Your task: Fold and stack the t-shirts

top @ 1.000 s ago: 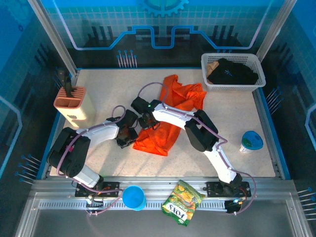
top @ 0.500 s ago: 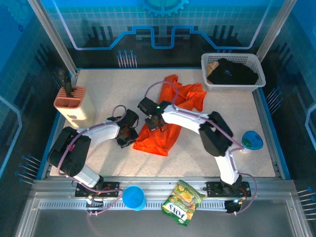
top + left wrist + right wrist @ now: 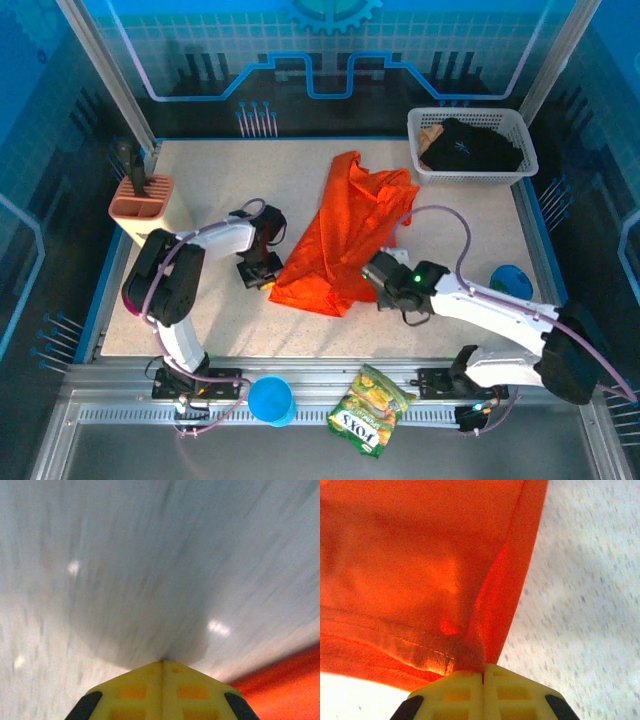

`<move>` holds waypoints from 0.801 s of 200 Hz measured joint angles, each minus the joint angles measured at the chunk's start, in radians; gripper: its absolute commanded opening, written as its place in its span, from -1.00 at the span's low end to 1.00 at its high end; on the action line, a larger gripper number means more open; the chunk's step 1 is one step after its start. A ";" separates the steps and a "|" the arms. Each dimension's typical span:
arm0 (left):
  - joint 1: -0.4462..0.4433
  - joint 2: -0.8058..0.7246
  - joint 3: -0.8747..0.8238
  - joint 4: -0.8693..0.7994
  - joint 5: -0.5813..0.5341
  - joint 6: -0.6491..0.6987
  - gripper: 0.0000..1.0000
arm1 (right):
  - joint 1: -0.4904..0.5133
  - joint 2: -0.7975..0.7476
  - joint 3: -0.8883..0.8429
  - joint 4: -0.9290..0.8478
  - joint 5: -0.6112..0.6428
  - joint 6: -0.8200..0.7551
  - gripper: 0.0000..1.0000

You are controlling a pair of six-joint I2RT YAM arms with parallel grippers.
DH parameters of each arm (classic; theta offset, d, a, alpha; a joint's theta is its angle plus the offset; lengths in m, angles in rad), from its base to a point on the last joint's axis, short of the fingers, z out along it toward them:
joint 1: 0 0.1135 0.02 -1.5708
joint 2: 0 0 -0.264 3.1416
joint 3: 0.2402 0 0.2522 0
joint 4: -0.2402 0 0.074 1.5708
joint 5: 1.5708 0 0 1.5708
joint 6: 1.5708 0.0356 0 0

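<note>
The speckled pale counter (image 3: 200, 190) sits inside blue panelled walls (image 3: 330, 50). A white basket (image 3: 520, 172) at 1 o'clock holds the black shirt (image 3: 470, 145). A knife block (image 3: 145, 210) stands at 9 o'clock, a blue-lidded tub (image 3: 510, 285) at 4, and a blue cup (image 3: 270, 400) and a snack bag (image 3: 370, 408) lie on the near rail at 6. The orange shirt (image 3: 345, 235) lies at the centre, drawn long from 12 toward 6. The left arm is folded tight, its hand (image 3: 262, 282) low at the shirt's 8 o'clock corner, fingers together on nothing I can see. The right arm lies low from 4 o'clock, its hand (image 3: 373, 268) clamped on the shirt's hem at the 5 o'clock edge. Half a second back that hand was on the shirt's 9 o'clock side and the cloth lay more bunched.
</note>
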 measured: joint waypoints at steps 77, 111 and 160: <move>0.108 0.151 0.457 0.115 -0.196 0.106 -1.00 | 0.066 -0.034 -0.084 -0.145 -0.055 0.140 -1.00; 0.084 0.111 0.361 0.104 -0.175 0.143 -0.54 | 0.014 -0.042 -0.085 -0.210 -0.024 0.175 0.33; -0.079 -0.049 0.121 0.086 -0.079 0.173 0.16 | -0.153 -0.137 -0.067 -0.164 -0.065 0.055 0.74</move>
